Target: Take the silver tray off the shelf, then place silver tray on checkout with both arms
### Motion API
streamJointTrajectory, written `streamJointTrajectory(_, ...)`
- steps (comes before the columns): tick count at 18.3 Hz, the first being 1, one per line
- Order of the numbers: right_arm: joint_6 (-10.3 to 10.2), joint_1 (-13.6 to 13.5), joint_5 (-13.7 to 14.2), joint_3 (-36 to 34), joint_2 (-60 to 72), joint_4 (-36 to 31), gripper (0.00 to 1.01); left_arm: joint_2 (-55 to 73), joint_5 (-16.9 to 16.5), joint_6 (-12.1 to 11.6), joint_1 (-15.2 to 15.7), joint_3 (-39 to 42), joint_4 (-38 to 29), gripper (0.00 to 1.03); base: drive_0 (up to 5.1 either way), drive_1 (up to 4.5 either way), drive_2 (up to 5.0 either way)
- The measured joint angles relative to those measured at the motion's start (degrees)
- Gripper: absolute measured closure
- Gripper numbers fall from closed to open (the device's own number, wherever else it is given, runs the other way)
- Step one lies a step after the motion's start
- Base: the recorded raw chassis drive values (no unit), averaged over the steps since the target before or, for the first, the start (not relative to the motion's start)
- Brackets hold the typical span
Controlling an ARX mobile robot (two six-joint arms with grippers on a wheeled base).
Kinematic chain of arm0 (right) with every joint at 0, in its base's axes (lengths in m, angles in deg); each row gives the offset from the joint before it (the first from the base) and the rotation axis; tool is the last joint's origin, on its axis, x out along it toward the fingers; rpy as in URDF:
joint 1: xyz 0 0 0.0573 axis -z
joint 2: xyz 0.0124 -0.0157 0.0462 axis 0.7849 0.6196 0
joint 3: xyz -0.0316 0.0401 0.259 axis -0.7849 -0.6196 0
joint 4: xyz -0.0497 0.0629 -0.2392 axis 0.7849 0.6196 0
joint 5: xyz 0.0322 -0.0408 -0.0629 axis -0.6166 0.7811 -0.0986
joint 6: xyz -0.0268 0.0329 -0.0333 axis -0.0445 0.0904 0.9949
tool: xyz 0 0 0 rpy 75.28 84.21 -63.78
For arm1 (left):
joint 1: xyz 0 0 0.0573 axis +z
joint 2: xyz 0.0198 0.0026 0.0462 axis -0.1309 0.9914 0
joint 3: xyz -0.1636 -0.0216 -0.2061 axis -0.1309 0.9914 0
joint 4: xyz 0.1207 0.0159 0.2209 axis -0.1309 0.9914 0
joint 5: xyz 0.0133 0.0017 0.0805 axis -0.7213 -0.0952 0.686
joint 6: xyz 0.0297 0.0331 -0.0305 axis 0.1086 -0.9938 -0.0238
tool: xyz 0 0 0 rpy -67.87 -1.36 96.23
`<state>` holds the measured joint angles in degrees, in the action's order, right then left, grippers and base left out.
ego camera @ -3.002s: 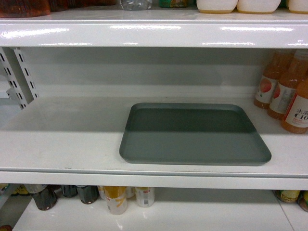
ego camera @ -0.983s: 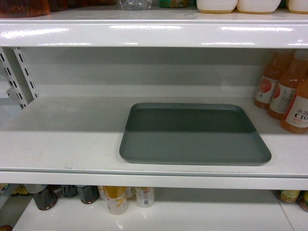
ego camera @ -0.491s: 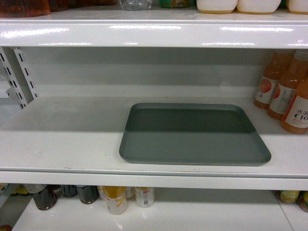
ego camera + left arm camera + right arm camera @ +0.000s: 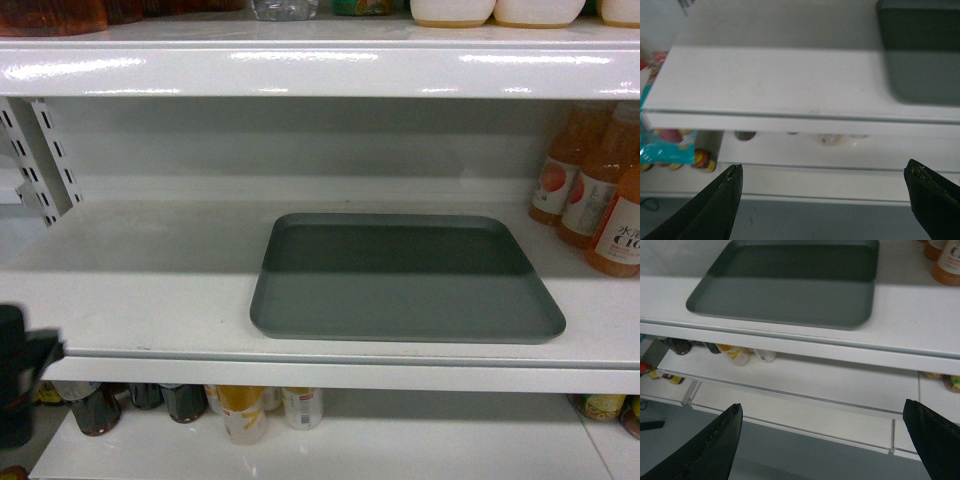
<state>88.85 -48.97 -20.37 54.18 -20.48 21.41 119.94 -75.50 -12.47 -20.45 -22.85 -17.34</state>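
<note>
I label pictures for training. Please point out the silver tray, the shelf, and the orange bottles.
silver tray (image 4: 400,295): head view, middle of its flat floor.
shelf (image 4: 150,290): head view, bare board left of tray.
orange bottles (image 4: 612,235): head view, nearest bottle's label.

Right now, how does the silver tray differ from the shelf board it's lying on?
The silver tray is matte grey-green; the shelf is glossy white. The tray covers only the right-centre part, while the shelf runs across the whole head view. The tray has rounded corners and a low raised rim; the shelf has a thick straight front lip. Both lie flat and level.
</note>
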Motion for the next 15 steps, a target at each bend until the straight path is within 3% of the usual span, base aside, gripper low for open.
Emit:
streamJointTrajectory(4,-4.3,-3.8,1.4,6.6,18.9,-11.0,0.03,21.2,-2.7,0.3,-3.2,-9.2,-8.8,0.05,0.0,0.00,0.0)
streamJointTrajectory(8,-9.2,-4.7,4.0,16.4,33.6,-15.2,0.03,35.1,-3.5,1.4,-4.4,-19.3,-9.1,0.05,0.0,0.00,0.0)
streamJointTrajectory(12,-10.7,-5.0,7.3,25.4,44.6,-15.0,0.03,43.5,-4.3,3.4,-4.5,-28.7,-7.7,0.05,0.0,0.00,0.0)
streamJointTrajectory(13,-10.7,-5.4,10.6,36.5,55.0,-13.4,0.03,51.3,-5.0,3.5,-3.9,-38.3,-4.4,0.05,0.0,0.00,0.0)
streamJointTrajectory(15,-10.8,-5.4,11.3,40.5,58.3,-12.0,0.03,54.1,-5.2,3.7,-3.8,-41.6,-3.0,0.05,0.0,0.00,0.0)
